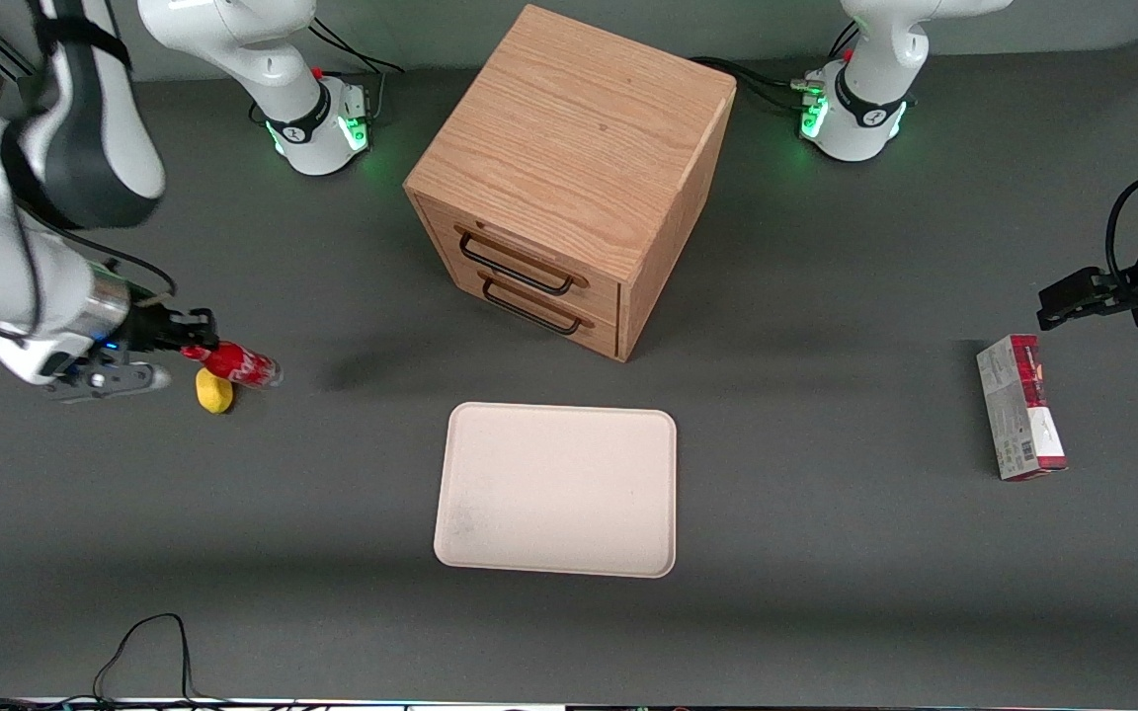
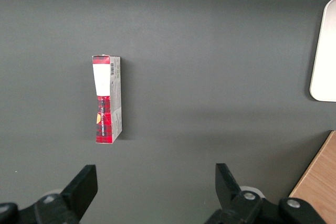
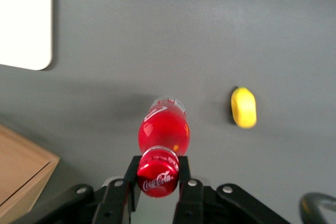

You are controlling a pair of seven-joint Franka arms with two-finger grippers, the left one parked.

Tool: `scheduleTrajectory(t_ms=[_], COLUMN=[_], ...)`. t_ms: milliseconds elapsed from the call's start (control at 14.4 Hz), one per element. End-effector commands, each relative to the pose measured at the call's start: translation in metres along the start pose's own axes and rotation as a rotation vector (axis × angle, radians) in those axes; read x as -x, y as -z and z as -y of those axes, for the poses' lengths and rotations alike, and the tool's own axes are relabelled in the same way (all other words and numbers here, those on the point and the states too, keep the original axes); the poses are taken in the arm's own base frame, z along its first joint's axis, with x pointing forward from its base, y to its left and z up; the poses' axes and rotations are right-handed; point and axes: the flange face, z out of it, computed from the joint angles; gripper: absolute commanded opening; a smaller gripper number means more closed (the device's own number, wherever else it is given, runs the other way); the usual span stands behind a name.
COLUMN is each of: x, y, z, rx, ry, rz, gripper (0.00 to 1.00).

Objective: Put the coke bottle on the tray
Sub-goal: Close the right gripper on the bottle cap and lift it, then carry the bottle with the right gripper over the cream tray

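Note:
The coke bottle (image 1: 238,364) (image 3: 163,129) is small and red with a red cap and a white script logo. It hangs upright in the air, its clear base pointing down toward the table. My gripper (image 1: 196,342) (image 3: 158,174) is shut on the bottle's cap end, one black finger on each side of the cap. The bottle hangs toward the working arm's end of the table, above the dark surface. The cream-white tray (image 1: 557,489) (image 3: 23,19) lies flat near the table's middle, nearer the front camera than the cabinet.
A yellow lemon-like lump (image 1: 214,390) (image 3: 243,107) sits on the table just beneath the held bottle. An oak two-drawer cabinet (image 1: 569,173) stands at the middle back. A red-and-grey carton (image 1: 1020,420) (image 2: 107,99) lies toward the parked arm's end.

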Motion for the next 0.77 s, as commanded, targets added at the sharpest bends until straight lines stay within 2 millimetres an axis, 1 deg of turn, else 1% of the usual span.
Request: scheduleTrajectory(t_ms=[0,70,139,209,278,487,627,696], x=[-0.014,-0.02,-0.027,-0.034,-0.039,-0.041,-0.052,-0.063], y=[0.065,0.078,0.086,0.088,0.088,0.086,0.083,0.081], z=[0.003,0.005,0.006,0.006,0.007,0.008,0.012,0.018], rx=[0.007,0.012,0.015,0.021,0.024,0.02,0.016,0.014], ry=[-0.029,-0.028,-0.031,-0.032,-0.031,-0.032,-0.062,-0.09], rz=[0.025,0.038,0.047,0.058,0.061,0.062,0.059,0.049], gripper=[0.0,0.0,0.0,0.0,0.0,0.0,0.0,0.0])
